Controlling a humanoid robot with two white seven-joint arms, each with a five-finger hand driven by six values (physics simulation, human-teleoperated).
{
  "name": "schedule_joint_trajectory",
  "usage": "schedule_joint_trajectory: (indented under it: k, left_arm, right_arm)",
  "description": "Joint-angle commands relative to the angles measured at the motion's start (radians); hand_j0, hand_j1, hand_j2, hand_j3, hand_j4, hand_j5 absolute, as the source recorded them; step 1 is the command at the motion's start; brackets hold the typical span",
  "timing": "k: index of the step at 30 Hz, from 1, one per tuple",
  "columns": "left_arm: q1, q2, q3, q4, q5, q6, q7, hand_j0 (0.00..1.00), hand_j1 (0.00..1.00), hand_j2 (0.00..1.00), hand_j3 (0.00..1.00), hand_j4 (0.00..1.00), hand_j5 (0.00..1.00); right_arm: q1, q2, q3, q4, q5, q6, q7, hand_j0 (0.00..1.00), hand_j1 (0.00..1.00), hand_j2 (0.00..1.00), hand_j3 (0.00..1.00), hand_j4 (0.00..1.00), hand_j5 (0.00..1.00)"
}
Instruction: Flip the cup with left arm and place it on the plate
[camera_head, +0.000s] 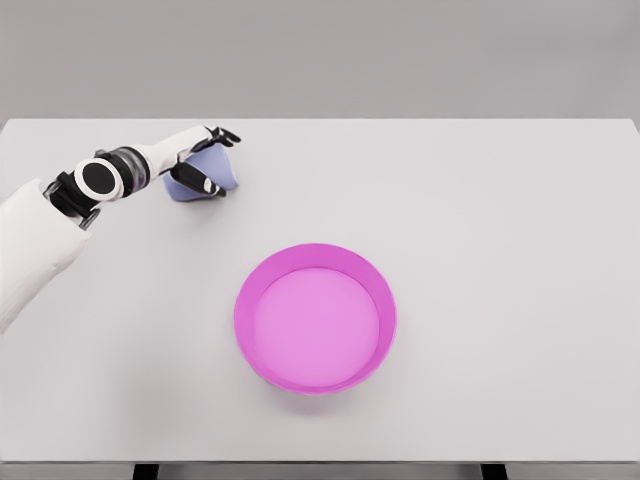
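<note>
well apart from the pink plate (248, 300), left hand (205, 160) fingers clasp the blue cup (222, 172).

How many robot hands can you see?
1. Only the left hand shows, at the table's far left, wrapped around the blue cup. The right hand is out of the picture.

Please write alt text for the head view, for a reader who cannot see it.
The left hand closes around a blue cup at the far left of a white table. An empty pink plate with a raised rim sits apart from it, nearer the camera, near the middle.
</note>
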Motion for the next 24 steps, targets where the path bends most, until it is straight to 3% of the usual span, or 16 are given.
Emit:
schedule_joint_trajectory:
  k: [1, 7, 10, 15, 19, 24]
  left_arm:
    - [0.002, 0.0, 0.002, 0.001, 0.002, 0.001, -0.033, 0.76, 0.76, 0.76, 0.76, 0.76, 0.76]
    - [0.002, 0.002, 0.012, 0.007, 0.007, 0.002, -0.038, 0.69, 0.69, 0.69, 0.69, 0.69, 0.69]
    - [0.002, 0.01, 0.017, -0.049, 0.043, -0.025, -0.039, 0.68, 0.68, 0.68, 0.68, 0.68, 0.68]
    - [0.015, 0.037, 0.04, -0.138, 0.093, -0.258, -0.03, 0.64, 0.64, 0.64, 0.64, 0.64, 0.64]
    - [0.097, 0.053, 0.077, -0.244, 0.146, -0.404, -0.016, 0.63, 0.63, 0.63, 0.63, 0.63, 0.63]
    - [0.187, 0.114, 0.089, -0.419, 0.179, -0.419, 0.053, 0.63, 0.63, 0.63, 0.63, 0.63, 0.63]
  right_arm:
    - [0.002, 0.0, 0.001, 0.0, 0.0, 0.0, 0.0, 1.0, 1.0, 1.0, 1.0, 1.0, 1.0]
    - [0.002, 0.0, 0.001, 0.0, 0.0, 0.0, 0.0, 1.0, 1.0, 1.0, 1.0, 1.0, 1.0]
    - [0.0, 0.0, 0.001, 0.0, 0.0, 0.0, 0.0, 1.0, 1.0, 1.0, 1.0, 1.0, 1.0]
    - [0.002, 0.0, 0.001, 0.0, 0.0, 0.0, 0.0, 1.0, 1.0, 1.0, 1.0, 1.0, 1.0]
    - [0.0, 0.0, 0.001, 0.0, 0.0, 0.0, 0.0, 1.0, 1.0, 1.0, 1.0, 1.0, 1.0]
    - [0.0, 0.0, 0.001, 0.0, 0.0, 0.0, 0.0, 1.0, 1.0, 1.0, 1.0, 1.0, 1.0]
